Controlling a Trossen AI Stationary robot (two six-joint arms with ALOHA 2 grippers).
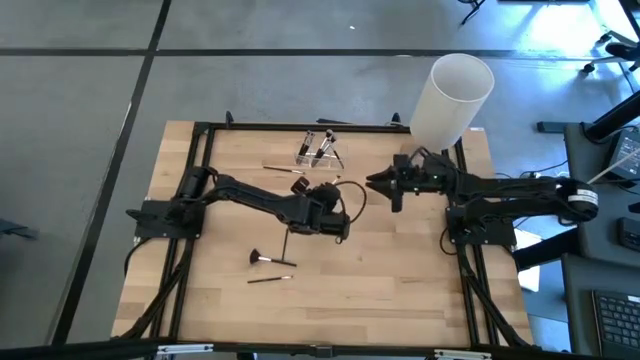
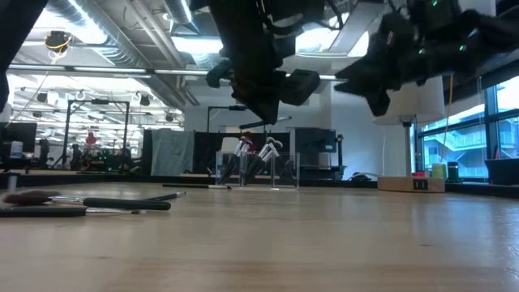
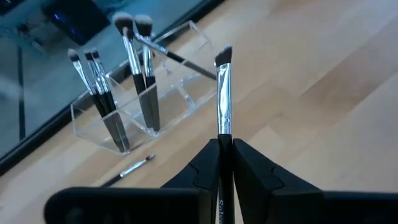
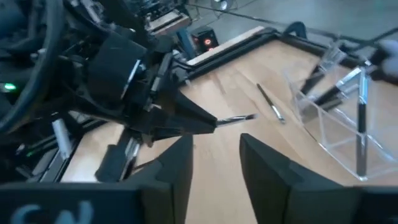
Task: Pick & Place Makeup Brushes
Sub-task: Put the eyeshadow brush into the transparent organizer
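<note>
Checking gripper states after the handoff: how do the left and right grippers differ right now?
Left gripper is shut on a silver-ferruled makeup brush, bristles pointing out past the fingers; right gripper is open and holds nothing. The left one sits mid-table, near the clear organizer; the right one sits toward the table's right side, near the white cylinder. Both are raised off the tabletop.

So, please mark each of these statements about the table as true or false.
1. The left hand grips a makeup brush. True.
2. The right hand is clamped on a brush. False: its fingers are apart and hold nothing.
3. Brushes stand in a clear holder. True.
4. The holder lies tipped on its side. False: it stands upright.
5. Several brushes lie loose on the table. True.
</note>
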